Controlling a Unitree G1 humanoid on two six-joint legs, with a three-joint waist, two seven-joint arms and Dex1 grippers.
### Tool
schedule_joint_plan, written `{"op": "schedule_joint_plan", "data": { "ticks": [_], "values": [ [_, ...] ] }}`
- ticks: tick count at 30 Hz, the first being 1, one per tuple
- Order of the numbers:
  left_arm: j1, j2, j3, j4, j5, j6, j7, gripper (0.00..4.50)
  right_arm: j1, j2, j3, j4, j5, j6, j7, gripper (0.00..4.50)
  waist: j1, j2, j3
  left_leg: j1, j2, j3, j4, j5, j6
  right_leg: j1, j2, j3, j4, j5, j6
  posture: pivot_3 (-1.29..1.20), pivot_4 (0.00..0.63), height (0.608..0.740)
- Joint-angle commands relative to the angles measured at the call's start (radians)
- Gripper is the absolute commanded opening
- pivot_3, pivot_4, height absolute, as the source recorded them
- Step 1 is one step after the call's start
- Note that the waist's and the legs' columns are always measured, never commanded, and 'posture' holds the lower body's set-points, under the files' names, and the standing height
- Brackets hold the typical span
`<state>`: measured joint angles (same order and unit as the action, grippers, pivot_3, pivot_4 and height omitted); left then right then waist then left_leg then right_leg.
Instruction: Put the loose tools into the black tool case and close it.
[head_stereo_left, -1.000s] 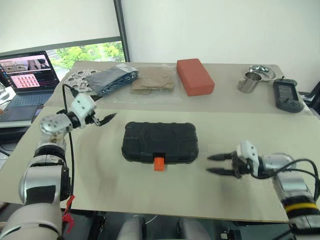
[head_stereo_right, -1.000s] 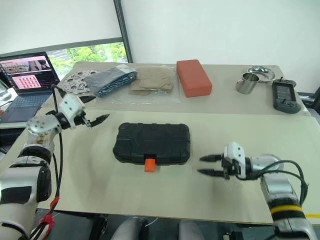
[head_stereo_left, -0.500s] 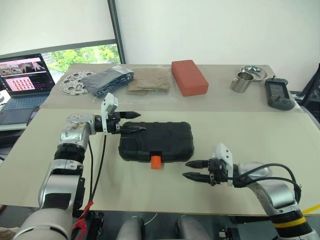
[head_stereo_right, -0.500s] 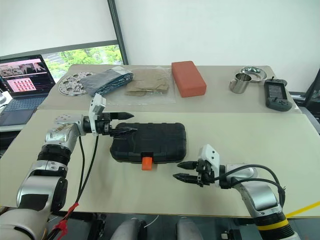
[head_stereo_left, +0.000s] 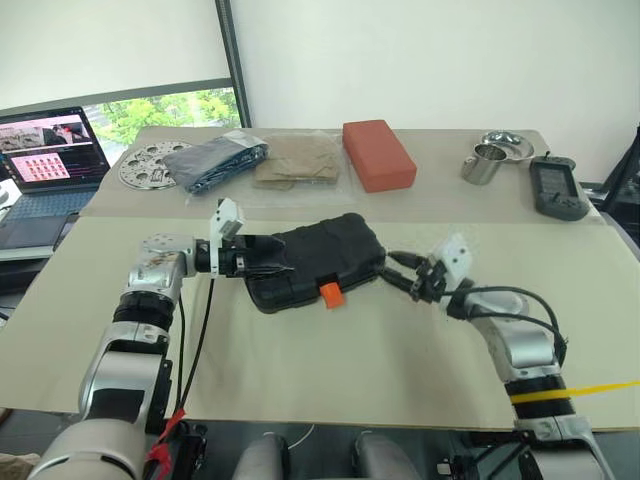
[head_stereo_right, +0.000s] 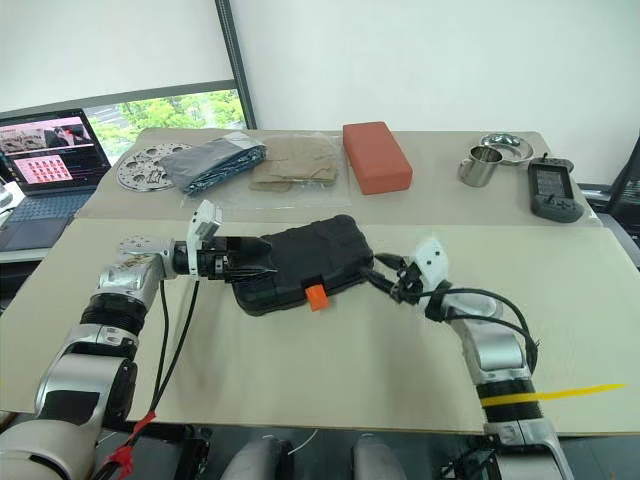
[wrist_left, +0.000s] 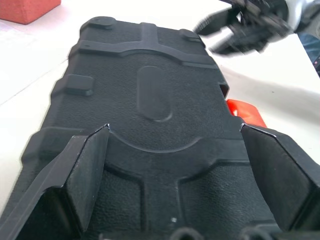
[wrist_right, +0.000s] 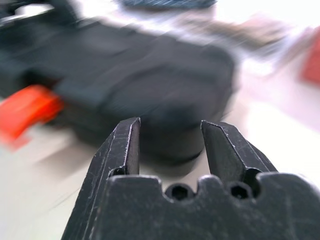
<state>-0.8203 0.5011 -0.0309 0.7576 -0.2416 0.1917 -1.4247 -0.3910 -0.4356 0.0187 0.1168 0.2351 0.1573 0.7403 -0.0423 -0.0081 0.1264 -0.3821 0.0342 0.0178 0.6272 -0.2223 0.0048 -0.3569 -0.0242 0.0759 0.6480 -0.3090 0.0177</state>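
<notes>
The black tool case (head_stereo_left: 322, 252) lies closed and askew in the middle of the near table, its orange latch (head_stereo_left: 330, 294) facing me. My left gripper (head_stereo_left: 272, 262) is open. Its wide-spread fingers (wrist_left: 90, 170) sit over the case's left end, on the lid (wrist_left: 155, 90). My right gripper (head_stereo_left: 392, 268) is open, nothing between its fingers (wrist_right: 122, 145). It points at the case's right end (wrist_right: 150, 65) from just off it. The loose tools are out of view.
On the far table lie a red block (head_stereo_left: 378, 155), a steel cup (head_stereo_left: 484, 163) and bowl (head_stereo_left: 505, 145), a dark grey handheld device (head_stereo_left: 558, 187), bagged items (head_stereo_left: 225, 162), and a perforated metal disc (head_stereo_left: 148, 165). A laptop (head_stereo_left: 45, 160) stands at far left.
The case has swung round, its right end going farther away and its latch shifting right. My right gripper came forward to that end. My left gripper reached the case from the left and stayed.
</notes>
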Motion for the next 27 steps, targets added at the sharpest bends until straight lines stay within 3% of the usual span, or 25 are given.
{"op": "schedule_joint_plan", "data": {
  "ticks": [1,9,13,27],
  "values": [
    [-0.016,0.004,0.006,-0.023,-0.002,-0.009,0.004,4.49,-0.022,0.014,0.001,0.003,-0.024,-0.010,-0.035,2.29,0.001,0.000,0.000,0.000,0.000,-0.001,0.000,0.000,0.000,0.000,0.000,0.000,0.000,0.000,0.000,0.00,0.150,0.740],
    [0.015,-0.011,-0.004,-0.045,0.013,-0.033,0.038,4.49,0.123,-0.032,0.020,-0.561,0.236,0.547,-0.068,2.29,0.008,0.001,-0.001,-0.004,-0.001,-0.010,0.000,0.000,0.000,0.000,-0.001,-0.001,0.000,0.000,0.000,0.00,0.150,0.740],
    [0.026,-0.028,-0.014,-0.043,0.020,-0.047,0.051,4.49,0.158,0.028,0.042,-0.710,0.201,0.811,-0.301,2.29,0.010,0.001,-0.001,-0.004,0.000,-0.013,0.000,0.000,0.000,0.001,-0.001,-0.002,0.000,0.000,0.000,0.00,0.150,0.740],
    [0.037,-0.055,-0.039,-0.068,0.029,-0.042,0.057,4.49,0.145,0.244,0.183,-0.866,0.136,1.079,-0.616,2.29,0.019,0.001,-0.001,-0.004,-0.002,-0.014,0.000,0.001,0.000,0.000,0.000,-0.003,-0.001,0.000,0.000,0.00,0.150,0.740]
  ]
}}
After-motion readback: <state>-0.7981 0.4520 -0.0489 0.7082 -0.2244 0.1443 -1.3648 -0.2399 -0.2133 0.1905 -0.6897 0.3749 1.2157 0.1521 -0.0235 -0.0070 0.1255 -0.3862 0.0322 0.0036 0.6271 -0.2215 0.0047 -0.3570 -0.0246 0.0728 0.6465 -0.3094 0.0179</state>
